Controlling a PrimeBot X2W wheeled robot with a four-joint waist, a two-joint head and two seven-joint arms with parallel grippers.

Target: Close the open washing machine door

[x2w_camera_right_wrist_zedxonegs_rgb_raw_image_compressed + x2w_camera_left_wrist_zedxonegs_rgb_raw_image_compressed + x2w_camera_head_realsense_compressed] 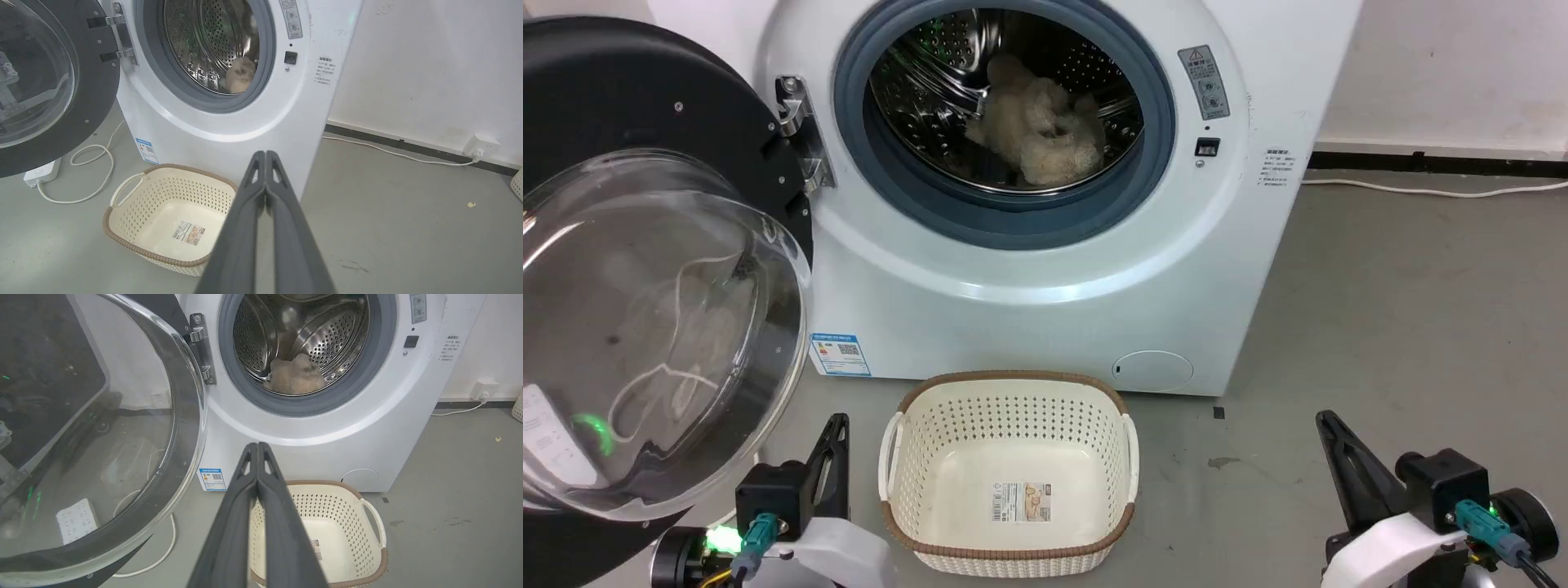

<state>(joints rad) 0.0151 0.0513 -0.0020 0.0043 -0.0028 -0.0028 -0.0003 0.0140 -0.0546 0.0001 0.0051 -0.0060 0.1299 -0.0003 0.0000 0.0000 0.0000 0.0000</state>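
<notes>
Black and glossy round its rim, with the clear glass bowl bulging from its centre, the washing machine door (645, 278) stands swung wide open on the hinge (796, 131) at the left side of the washing machine (1029, 278). It reaches out from there towards me, its free edge down near my left forearm. My left gripper (257, 446) sits low, just to the right of the door, its two fingers pressed together on nothing. My right gripper (264, 154) is pinched flat in the same way and empty, well apart from the door on the far side of the basket (1013, 378). So the door lies to the left of my left pincer, and that arm is plainly the nearer one. The bowl side faces me. As I judge it, the push has to come from the outer side, so my left arm must get round the free rim and sweep it rightward on the upright hinge line, over to the grey-blue ring (1005, 220). A pale fluffy bundle (1037, 131) lies well inside the drum, clear of the opening. The basket stands on the floor just before the machine. I think the door's lower rim passes above it, though I cannot be sure from here.
</notes>
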